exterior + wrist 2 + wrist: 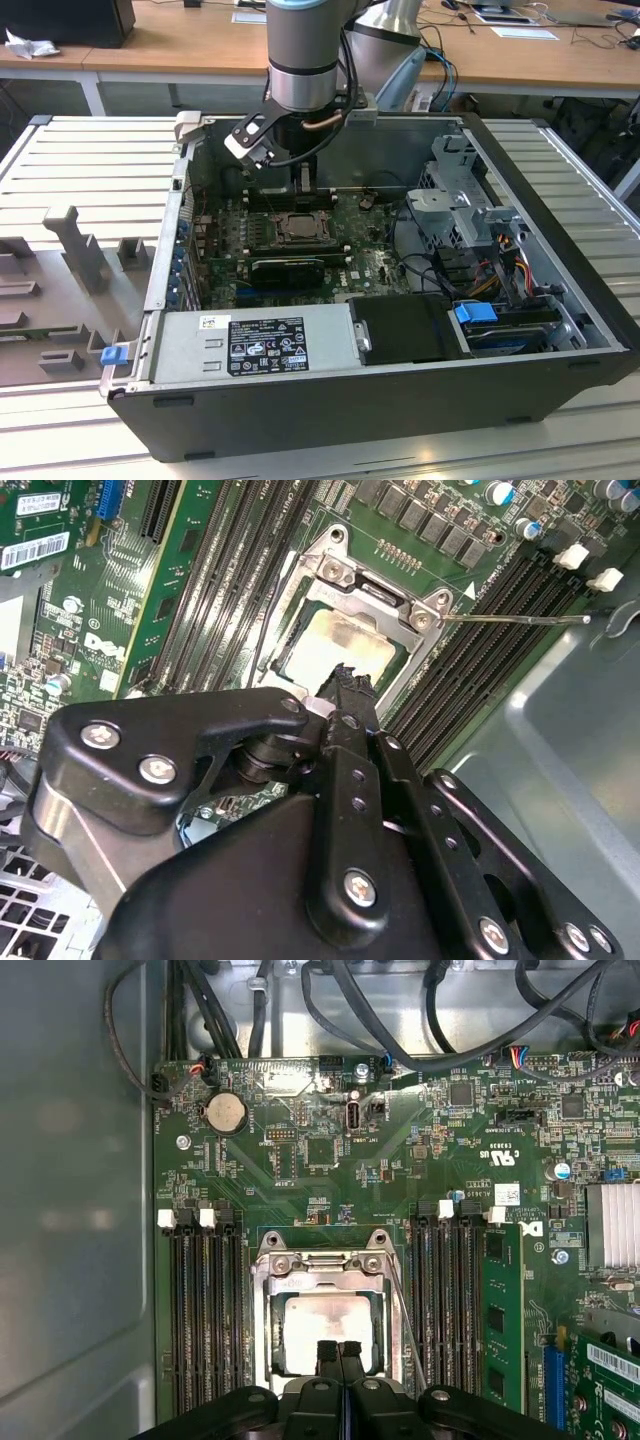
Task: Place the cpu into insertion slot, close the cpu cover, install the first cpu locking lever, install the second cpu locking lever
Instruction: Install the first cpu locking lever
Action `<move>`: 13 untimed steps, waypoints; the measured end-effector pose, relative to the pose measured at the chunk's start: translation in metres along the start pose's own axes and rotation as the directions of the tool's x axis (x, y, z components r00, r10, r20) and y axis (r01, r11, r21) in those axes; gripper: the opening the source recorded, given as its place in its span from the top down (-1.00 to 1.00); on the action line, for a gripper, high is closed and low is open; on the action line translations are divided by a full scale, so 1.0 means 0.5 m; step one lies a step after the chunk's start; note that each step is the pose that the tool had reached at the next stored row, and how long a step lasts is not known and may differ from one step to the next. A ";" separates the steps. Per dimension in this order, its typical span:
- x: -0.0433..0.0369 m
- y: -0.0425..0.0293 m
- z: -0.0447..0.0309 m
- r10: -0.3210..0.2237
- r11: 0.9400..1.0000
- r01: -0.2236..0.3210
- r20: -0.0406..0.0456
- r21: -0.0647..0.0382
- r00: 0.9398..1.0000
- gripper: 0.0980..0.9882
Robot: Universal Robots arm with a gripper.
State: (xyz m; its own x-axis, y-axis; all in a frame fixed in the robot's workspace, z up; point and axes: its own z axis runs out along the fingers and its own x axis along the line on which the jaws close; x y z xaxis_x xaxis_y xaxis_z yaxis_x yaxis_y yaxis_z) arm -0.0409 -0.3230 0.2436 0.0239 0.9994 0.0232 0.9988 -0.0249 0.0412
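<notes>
We see the gripper (340, 1348) with its two fingers pressed together, tips right by one edge of the cpu (325, 1322), which lies in the insertion slot (277, 1335) with the cpu cover (320, 1268) down around it, on the green board (300, 1160) in the computer box (350, 412).

Memory slots (205, 1310) tight beside the cpu cover (325, 1266)

A ribbed pale metal table (90, 160) stands before long wooden desks (170, 45) bearing papers (525, 32).
</notes>
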 end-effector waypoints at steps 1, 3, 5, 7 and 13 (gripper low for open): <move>0.000 0.000 0.000 0.000 1.000 0.000 0.000 0.000 1.000 0.98; 0.000 0.000 -0.001 0.000 1.000 0.000 0.000 0.000 1.000 0.98; 0.000 0.000 -0.003 0.000 1.000 0.000 0.000 0.000 1.000 0.98; 0.000 0.000 -0.005 0.000 1.000 0.000 0.000 0.000 1.000 0.98; 0.000 0.000 -0.012 0.000 1.000 0.000 0.000 0.000 1.000 0.98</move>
State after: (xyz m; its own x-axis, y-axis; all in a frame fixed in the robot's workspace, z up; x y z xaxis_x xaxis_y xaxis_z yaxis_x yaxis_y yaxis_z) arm -0.0409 -0.3230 0.2494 0.0239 0.9994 0.0232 0.9988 -0.0249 0.0412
